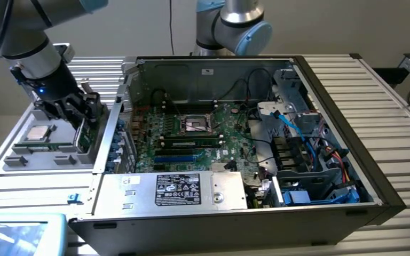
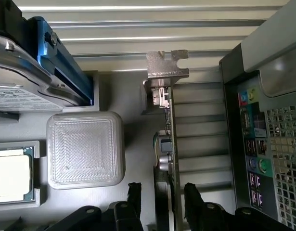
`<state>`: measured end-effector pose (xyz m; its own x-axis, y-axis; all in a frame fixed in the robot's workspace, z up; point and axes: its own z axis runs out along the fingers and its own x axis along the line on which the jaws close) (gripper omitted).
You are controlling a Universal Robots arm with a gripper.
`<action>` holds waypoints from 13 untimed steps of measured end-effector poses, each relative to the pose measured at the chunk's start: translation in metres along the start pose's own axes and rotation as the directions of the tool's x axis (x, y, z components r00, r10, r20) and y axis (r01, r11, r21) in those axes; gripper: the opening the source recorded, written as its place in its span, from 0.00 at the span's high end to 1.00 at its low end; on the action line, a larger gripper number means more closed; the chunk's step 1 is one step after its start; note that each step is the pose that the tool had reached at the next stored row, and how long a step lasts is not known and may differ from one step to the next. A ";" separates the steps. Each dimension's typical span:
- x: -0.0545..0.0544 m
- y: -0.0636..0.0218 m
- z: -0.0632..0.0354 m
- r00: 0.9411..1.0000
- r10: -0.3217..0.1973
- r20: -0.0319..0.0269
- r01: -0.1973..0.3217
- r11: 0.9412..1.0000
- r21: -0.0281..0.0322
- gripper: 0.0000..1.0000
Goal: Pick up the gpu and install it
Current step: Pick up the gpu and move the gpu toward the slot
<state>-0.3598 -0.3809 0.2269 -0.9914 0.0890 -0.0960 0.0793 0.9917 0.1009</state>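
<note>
The black gripper, fingers apart, straddles the upright green gpu with silver bracket, slotted in the grey plastic tray at nine o'clock of the open computer case. Closing off-centre could tilt the card or pinch its components.

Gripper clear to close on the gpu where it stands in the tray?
Probably yes. The open gripper straddles the gpu, which stands on edge in the gray tray, a finger to each side. Nothing sits between fingers and card; the ribbed block and computer case lie off to the sides.
</note>
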 end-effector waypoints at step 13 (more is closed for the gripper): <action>0.000 0.0004 -0.0030 1.000 0.000 0.000 0.000 1.000 0.000 0.71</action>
<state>-0.3597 -0.3808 0.2300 -0.9914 0.0890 -0.0960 0.0793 0.9917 0.1008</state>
